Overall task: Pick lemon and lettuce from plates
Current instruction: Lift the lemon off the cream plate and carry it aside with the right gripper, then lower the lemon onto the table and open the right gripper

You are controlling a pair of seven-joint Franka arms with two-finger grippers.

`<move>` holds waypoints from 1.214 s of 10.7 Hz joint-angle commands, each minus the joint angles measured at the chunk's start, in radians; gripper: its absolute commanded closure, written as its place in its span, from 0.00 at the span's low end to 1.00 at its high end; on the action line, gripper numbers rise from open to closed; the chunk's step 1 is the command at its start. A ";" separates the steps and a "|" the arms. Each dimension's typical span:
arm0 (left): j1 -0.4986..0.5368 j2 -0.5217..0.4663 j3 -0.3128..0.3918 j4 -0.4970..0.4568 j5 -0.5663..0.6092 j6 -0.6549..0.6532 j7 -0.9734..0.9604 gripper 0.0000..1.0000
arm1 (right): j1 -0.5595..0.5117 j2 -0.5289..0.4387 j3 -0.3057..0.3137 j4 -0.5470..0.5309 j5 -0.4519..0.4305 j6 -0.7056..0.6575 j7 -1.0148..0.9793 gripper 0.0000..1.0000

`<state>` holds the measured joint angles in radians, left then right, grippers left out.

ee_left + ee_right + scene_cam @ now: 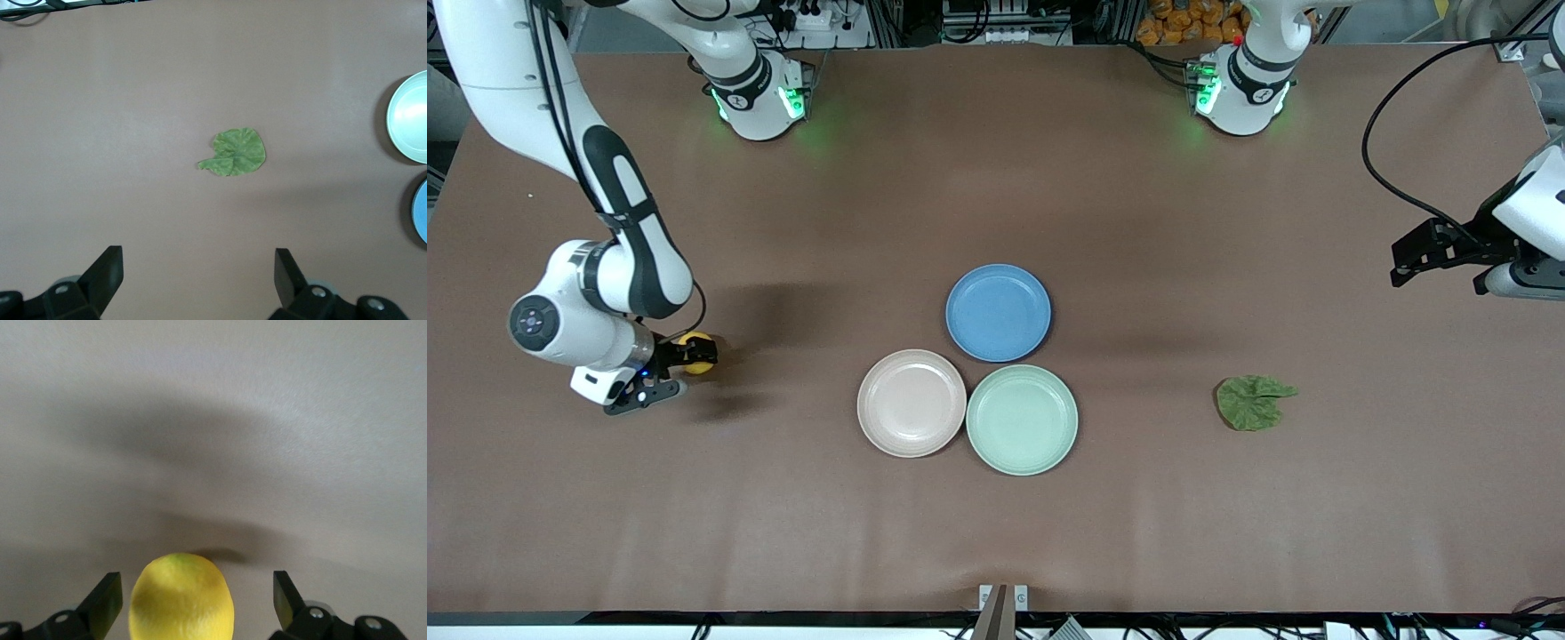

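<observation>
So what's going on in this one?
Both plates, the pink plate and the green plate, are bare, with a blue plate beside them. The lemon sits on the table toward the right arm's end, between the open fingers of the right gripper, which are clear of it. The lettuce lies on the table toward the left arm's end; the left gripper waits open above it.

My brown table (996, 178) carries three touching plates, pink (911, 403), green (1022, 420), blue (998, 312), plus lettuce (1254, 402) and lemon (696, 352).
</observation>
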<state>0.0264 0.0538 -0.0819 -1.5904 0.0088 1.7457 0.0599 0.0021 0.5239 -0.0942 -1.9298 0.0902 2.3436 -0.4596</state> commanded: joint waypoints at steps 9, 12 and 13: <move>0.003 -0.011 -0.004 0.000 0.005 -0.006 -0.043 0.00 | 0.002 -0.314 0.011 0.213 -0.023 -0.614 0.442 0.00; 0.006 -0.031 -0.002 0.003 0.007 -0.021 -0.037 0.00 | 0.022 -0.401 0.014 0.267 -0.089 -0.734 0.461 0.00; 0.009 -0.034 -0.002 0.003 0.007 -0.026 -0.031 0.00 | 0.021 -0.418 0.014 0.294 -0.089 -0.777 0.461 0.00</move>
<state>0.0276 0.0476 -0.0809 -1.5877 0.0088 1.7431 0.0386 0.0229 0.1625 -0.0845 -1.6648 0.0302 1.6413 -0.0233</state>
